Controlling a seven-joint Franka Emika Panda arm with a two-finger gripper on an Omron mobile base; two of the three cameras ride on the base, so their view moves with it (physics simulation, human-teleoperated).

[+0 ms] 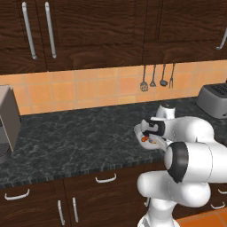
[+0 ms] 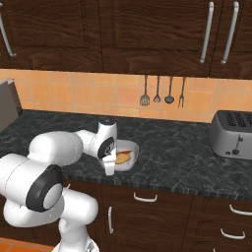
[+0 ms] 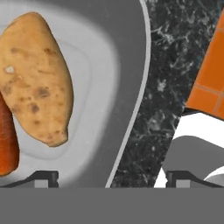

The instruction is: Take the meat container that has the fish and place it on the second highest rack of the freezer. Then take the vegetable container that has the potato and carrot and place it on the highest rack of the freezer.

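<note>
The vegetable container (image 3: 129, 52) is a shallow white tray on the dark counter, holding the tan potato (image 3: 37, 78) and the orange carrot (image 3: 6, 140). My gripper (image 3: 111, 178) hangs open right over its edge: one fingertip (image 3: 41, 177) is above the tray's inside, the other stands outside the rim above the counter. Nothing is gripped. From the right base view the gripper (image 2: 109, 170) points down at the near left side of the container (image 2: 134, 150). In the left base view the hand hides most of the container (image 1: 138, 131). The meat container with the fish and the freezer are out of view.
A grey toaster (image 2: 231, 133) stands on the counter to the right. Kitchen utensils (image 2: 162, 91) hang on the tiled wall behind. A grey appliance (image 1: 6, 119) sits at the far left. The counter's front edge (image 2: 162, 189) runs just before the tray.
</note>
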